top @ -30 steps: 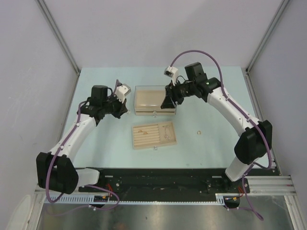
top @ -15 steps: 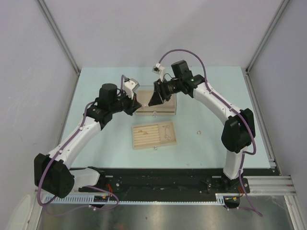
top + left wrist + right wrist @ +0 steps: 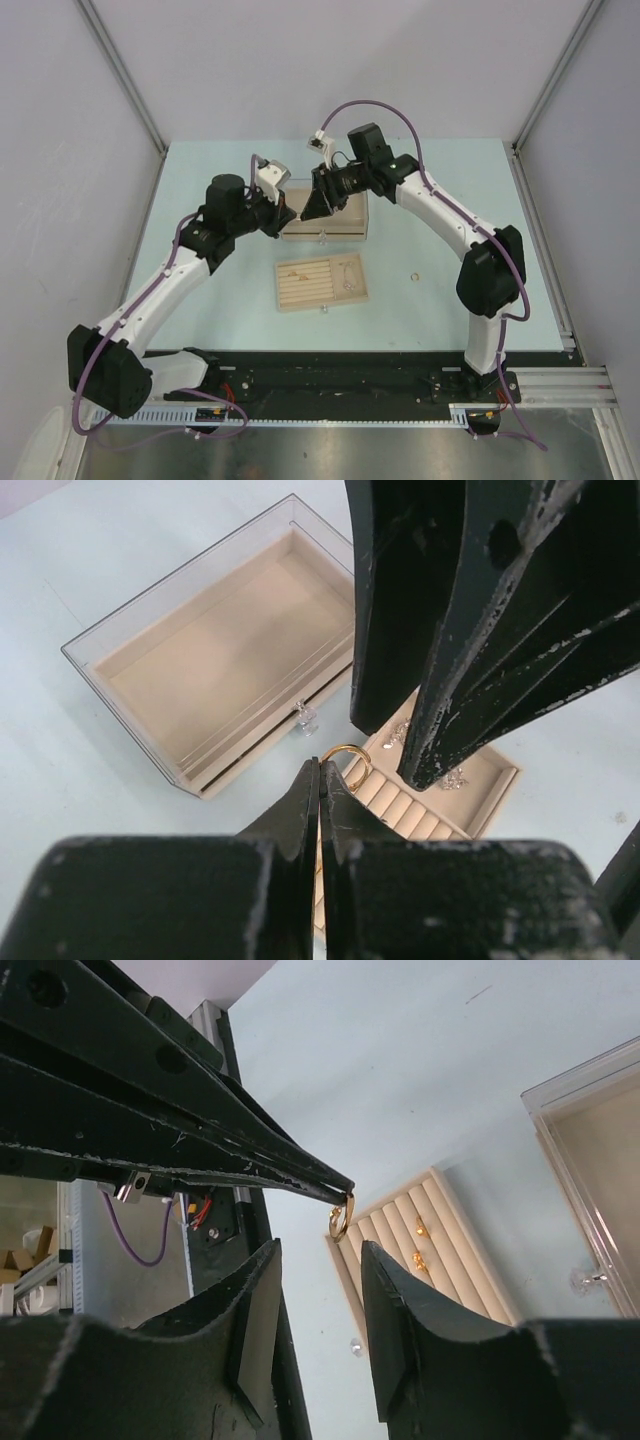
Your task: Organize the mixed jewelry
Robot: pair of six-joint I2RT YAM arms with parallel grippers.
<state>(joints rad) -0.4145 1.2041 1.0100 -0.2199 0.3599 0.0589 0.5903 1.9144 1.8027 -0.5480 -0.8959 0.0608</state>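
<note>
Fingertips of the left gripper (image 3: 320,776) pinch a gold ring (image 3: 348,748) in the air. The right gripper (image 3: 318,1260), fingers spread, hangs just beside it, above the slotted tray (image 3: 320,283) and clear box (image 3: 324,210). Another ring (image 3: 413,274) lies on the table (image 3: 428,245), right of the tray.

A beige slotted tray (image 3: 321,283) lies on the pale blue table (image 3: 450,300), near a clear-walled beige box (image 3: 345,226).
</note>
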